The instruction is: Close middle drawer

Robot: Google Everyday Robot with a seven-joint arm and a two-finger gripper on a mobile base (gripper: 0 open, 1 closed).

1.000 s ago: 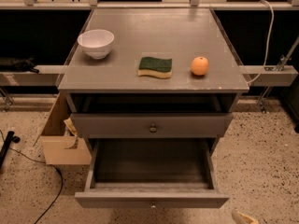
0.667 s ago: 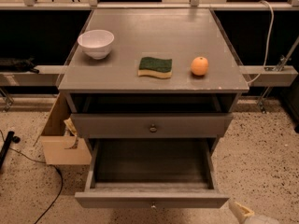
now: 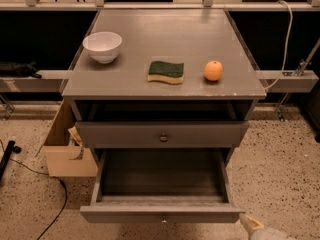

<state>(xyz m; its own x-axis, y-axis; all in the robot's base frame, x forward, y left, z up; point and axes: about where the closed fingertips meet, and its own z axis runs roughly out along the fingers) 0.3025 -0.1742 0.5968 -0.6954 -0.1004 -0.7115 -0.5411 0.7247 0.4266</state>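
1. A grey wooden cabinet [image 3: 165, 91] is standing on a speckled floor [image 3: 280, 164], seen from the front and slightly from above.
2. The middle drawer [image 3: 125, 214] is sitting pulled far out toward the viewer. Its wide flat front is lying near the bottom edge of the view, and its deep grey box is showing open behind it.
3. The upper drawer [image 3: 120, 134], with a round metal knob [image 3: 163, 137], is sitting directly above it.
4. The gripper [image 3: 255, 227] is showing only as a pale tip in the bottom right corner, just beside the right end of the middle drawer's front. It is apart, but whether it is touching the drawer cannot be told.
5. On the cabinet top, a white bowl [image 3: 102, 46] is sitting at the left, a green and yellow sponge [image 3: 166, 71] in the middle, and an orange [image 3: 213, 70] to its right.
6. A cardboard box [image 3: 62, 154] is standing against the cabinet's left side.
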